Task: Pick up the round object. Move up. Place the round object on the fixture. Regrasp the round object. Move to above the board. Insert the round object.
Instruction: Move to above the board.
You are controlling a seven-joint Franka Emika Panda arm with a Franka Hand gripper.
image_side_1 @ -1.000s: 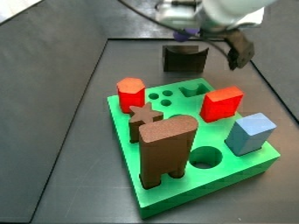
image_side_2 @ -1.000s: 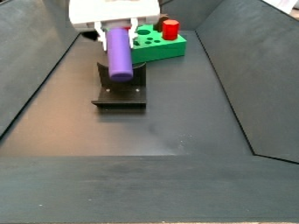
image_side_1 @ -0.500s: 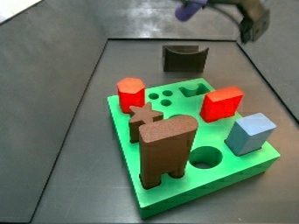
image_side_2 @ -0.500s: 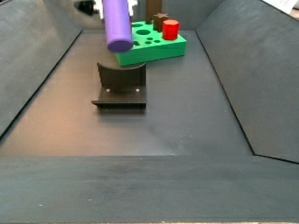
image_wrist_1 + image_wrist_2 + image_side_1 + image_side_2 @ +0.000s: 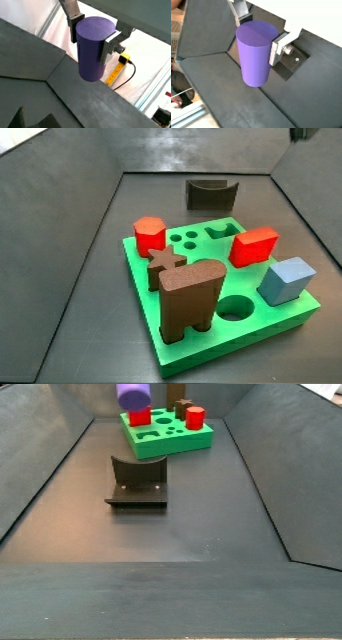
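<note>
Both wrist views: my gripper (image 5: 91, 31) clamps the purple round object (image 5: 92, 49) near its flat upper end, silver fingers (image 5: 281, 44) pressed on opposite sides, so the rest hangs free below the pads, presumably to lead into a hole. One side view: only the cylinder's lower end (image 5: 132, 396) shows at the frame's top, high above the fixture (image 5: 138, 481) and short of the green board (image 5: 221, 308), whose round hole (image 5: 235, 309) stands empty.

gripper (image 5: 92, 34): clamped around the cylinder (image 5: 92, 47), well above the floor
fixture (image 5: 138, 481): at 6 o'clock of the board (image 5: 167, 432)
cylinder: at 12 o'clock of the fixture
</note>
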